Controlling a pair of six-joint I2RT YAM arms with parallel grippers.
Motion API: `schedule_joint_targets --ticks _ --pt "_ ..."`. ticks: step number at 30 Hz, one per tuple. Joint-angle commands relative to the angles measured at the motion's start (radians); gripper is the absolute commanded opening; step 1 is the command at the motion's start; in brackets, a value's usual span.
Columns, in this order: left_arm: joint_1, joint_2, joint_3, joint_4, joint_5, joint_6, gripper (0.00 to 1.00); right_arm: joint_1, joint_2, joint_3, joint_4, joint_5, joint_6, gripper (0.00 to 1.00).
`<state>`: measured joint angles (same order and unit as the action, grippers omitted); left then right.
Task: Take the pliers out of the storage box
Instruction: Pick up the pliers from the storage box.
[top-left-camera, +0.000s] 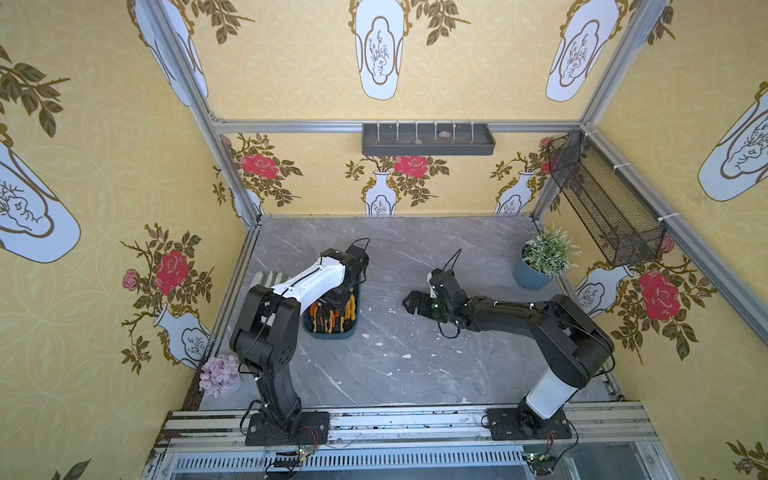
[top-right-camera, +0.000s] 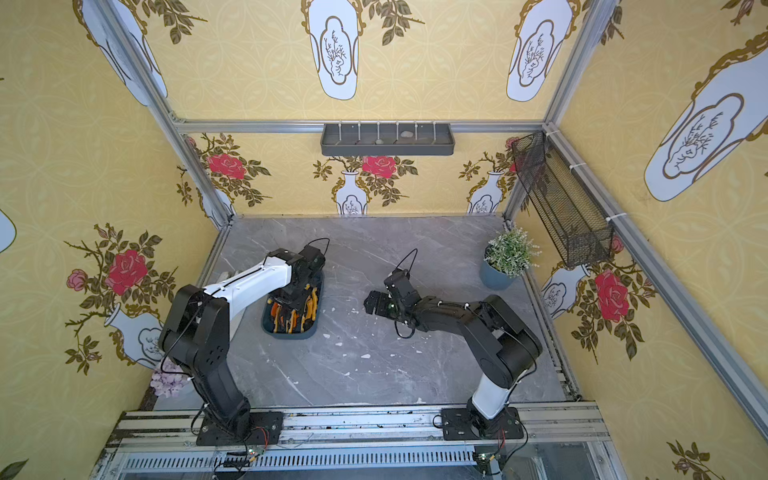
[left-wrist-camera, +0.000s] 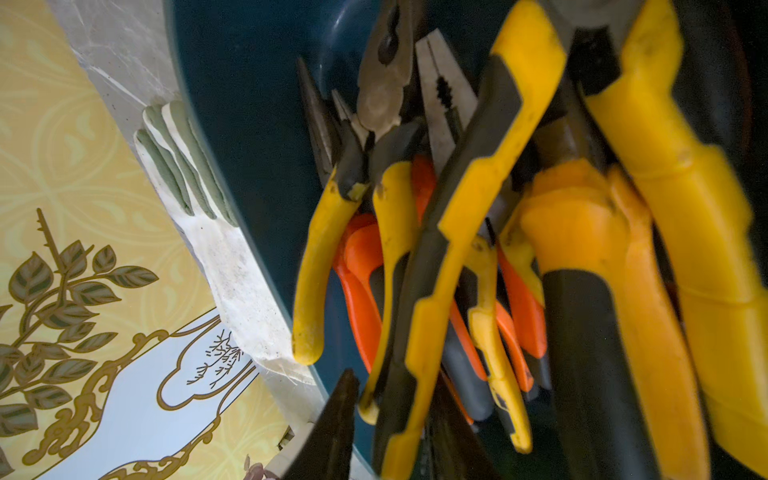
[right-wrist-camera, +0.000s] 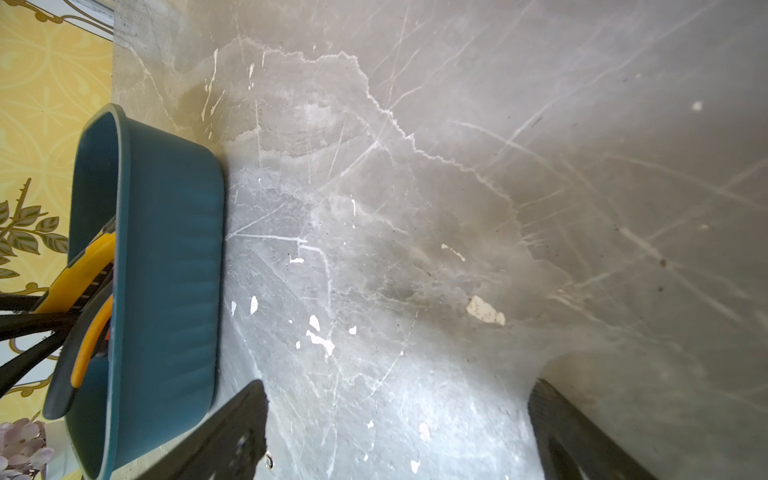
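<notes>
Yellow, orange and black handles are packed round the left gripper (top-left-camera: 333, 300), which is found inside the storage box (top-left-camera: 332, 335). Whether its jaws are clamped on a handle cannot be told, since both dark fingers are only partly seen in the wrist view. The pliers (left-wrist-camera: 469, 208) are heaped crosswise in the box, with smooth moulded grips laid over dull steel noses. The box's far end is hidden in both top views by the left arm's black wrist. A folded, green-striped cloth (left-wrist-camera: 183, 166) is laid just beside the tub, which is moulded in matt teal plastic with rounded corners. The right gripper (top-left-camera: 409, 303) is held spread wide over the scratched grey marble table (top-left-camera: 415, 365), well apart from the box. A potted plant (top-left-camera: 544, 257) is set near the right wall.
</notes>
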<state>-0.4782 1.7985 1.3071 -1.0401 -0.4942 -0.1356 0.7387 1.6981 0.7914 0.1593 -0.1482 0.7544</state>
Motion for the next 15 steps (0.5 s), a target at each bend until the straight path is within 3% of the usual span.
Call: schedule_joint_targets --ticks 1,8,15 --pt "0.0 0.006 0.004 -0.001 -0.006 -0.004 0.31 0.001 0.016 -0.005 -0.141 -0.008 0.007 0.98" --pt "0.0 0.003 0.025 -0.001 0.005 -0.009 0.2 0.002 0.02 -0.003 -0.145 -0.007 0.007 0.98" --pt "0.0 0.002 0.044 -0.024 0.021 -0.016 0.0 0.003 0.021 -0.001 -0.146 -0.007 0.008 0.97"
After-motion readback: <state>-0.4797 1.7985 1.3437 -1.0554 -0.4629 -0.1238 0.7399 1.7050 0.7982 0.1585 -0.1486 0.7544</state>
